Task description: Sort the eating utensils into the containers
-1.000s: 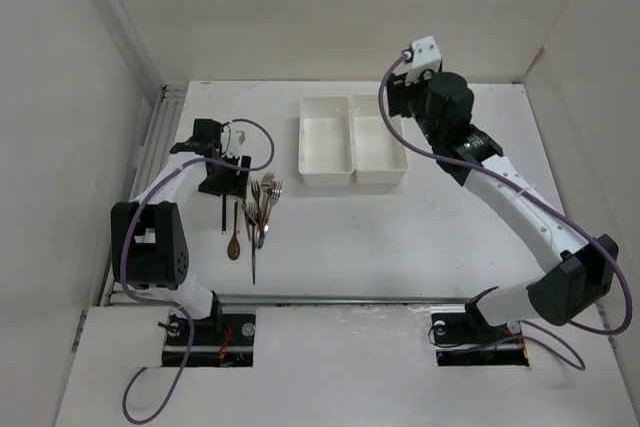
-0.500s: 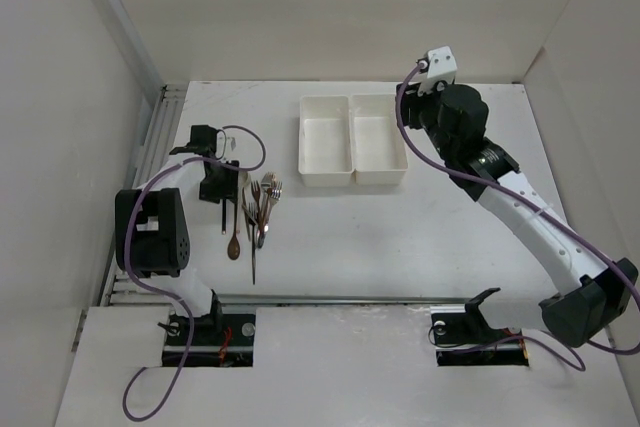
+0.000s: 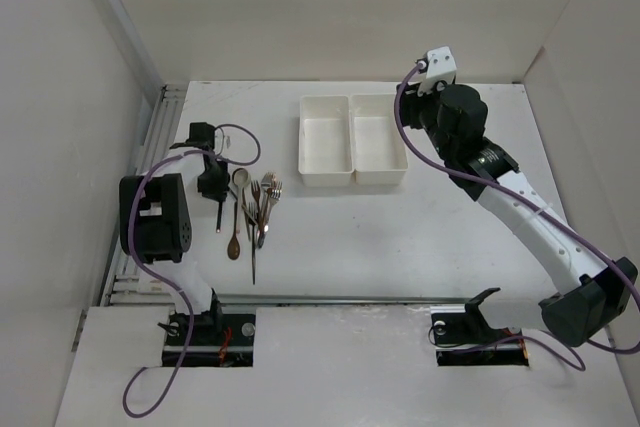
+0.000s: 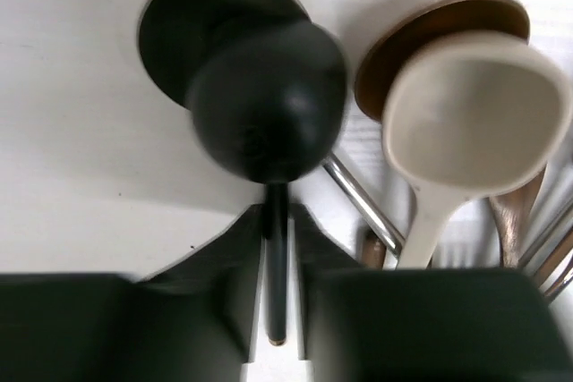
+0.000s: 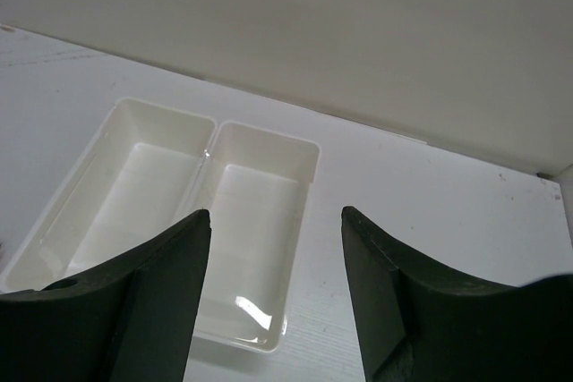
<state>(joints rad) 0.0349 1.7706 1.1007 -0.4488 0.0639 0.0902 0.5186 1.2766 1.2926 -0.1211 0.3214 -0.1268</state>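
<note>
Inspecting the left side first: the left pincer (image 4: 276,214) is clenched on the thin handle of the black spoon (image 4: 269,105), one finger on each side of the handle. The spoon's bowl is up near the wrist camera. It appears raised off the table (image 3: 400,237), since the dark bowl of another, metal-handled spoon lies offset beneath it. The bowl is blurred in the wrist view.

Just beside the black spoon lies a pale spoon (image 4: 474,105), bowl upward. A copper-brown rim shows behind that bowl; what it belongs to cannot be told.

In the overhead view the remaining utensils lie clustered on the left part of the table, right beside the left pincer. A copper-brown spoon (image 3: 233,247) has its bowl toward the near edge, and several silver forks (image 3: 268,190) are bunched together with their tines toward the far edge.

The containers (image 3: 302,137) stand joined side by side at the far centre of the table, well apart from the cluster.

The right pincer (image 5: 275,214) is released, its jaws wide with nothing between them. It hangs above the table at the right end of the containers.
</note>
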